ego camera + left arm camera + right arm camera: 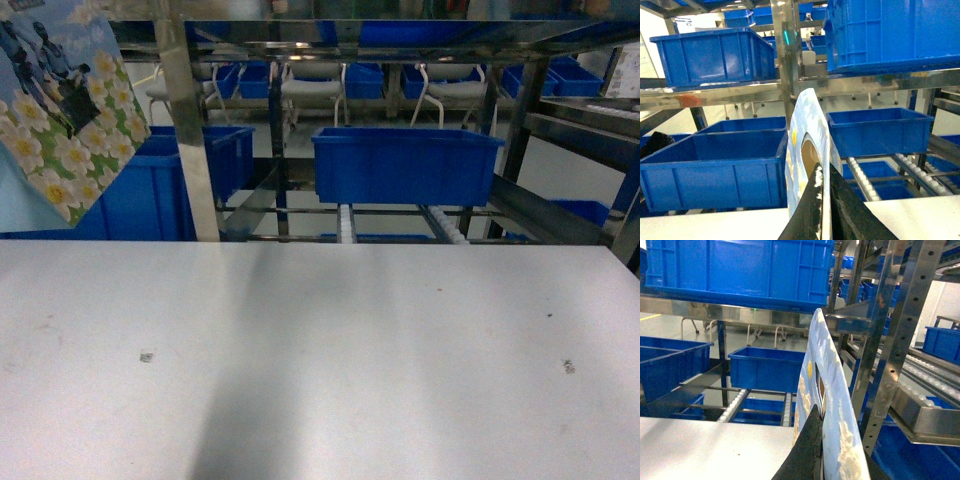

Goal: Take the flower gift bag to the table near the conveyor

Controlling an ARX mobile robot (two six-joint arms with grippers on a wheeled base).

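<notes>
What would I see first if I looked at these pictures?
The flower gift bag, daisies and all, hanging at the top left above the white table, pinched by the left tool. Behind it, bright blue bins sit on the shiny steel conveyor.

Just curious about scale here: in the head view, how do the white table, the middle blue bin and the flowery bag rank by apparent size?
1. table
2. flower gift bag, though it's cut off by the frame and nearer the camera, so unsure.
3. middle blue bin
</notes>
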